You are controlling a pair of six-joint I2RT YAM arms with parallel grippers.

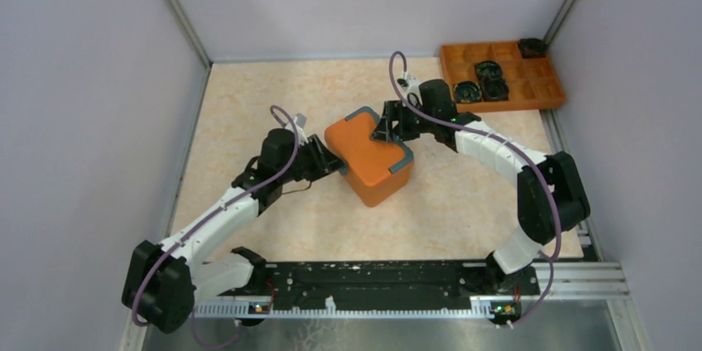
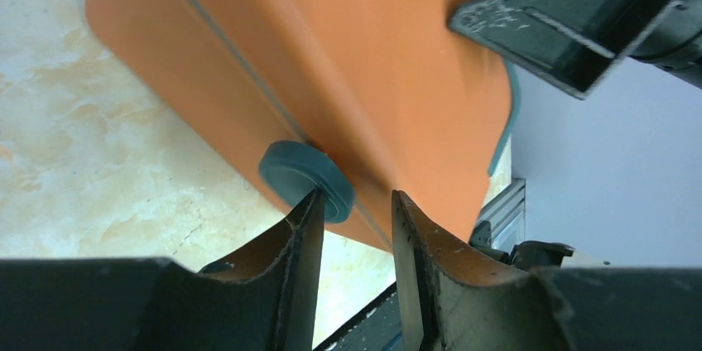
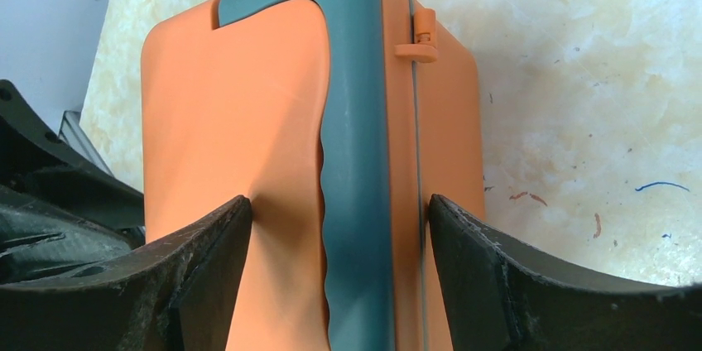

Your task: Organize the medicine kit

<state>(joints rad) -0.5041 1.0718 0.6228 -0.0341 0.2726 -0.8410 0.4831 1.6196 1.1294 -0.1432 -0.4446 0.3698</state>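
From above: closed kit (image 1: 368, 161) mid-table (image 1: 273, 94), between left gripper (image 1: 335, 163) and right gripper (image 1: 397, 132); far right, tray (image 1: 542, 103) with black items (image 1: 488, 78) in some cells
Left wrist: jaws narrowly apart at kit's edge, beside teal disc (image 2: 305, 175); grip unclear
Right wrist: clamped across kit's end, teal trim (image 3: 356, 119) between jaws

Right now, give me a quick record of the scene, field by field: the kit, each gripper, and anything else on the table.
medicine kit: orange box, lid closed, mid-table
right gripper: fingers clamped across the kit's teal-trimmed edge
left gripper: fingers straddle the kit's corner beside a round teal latch; grip unclear
divided tray: orange, far right corner, black items in some compartments
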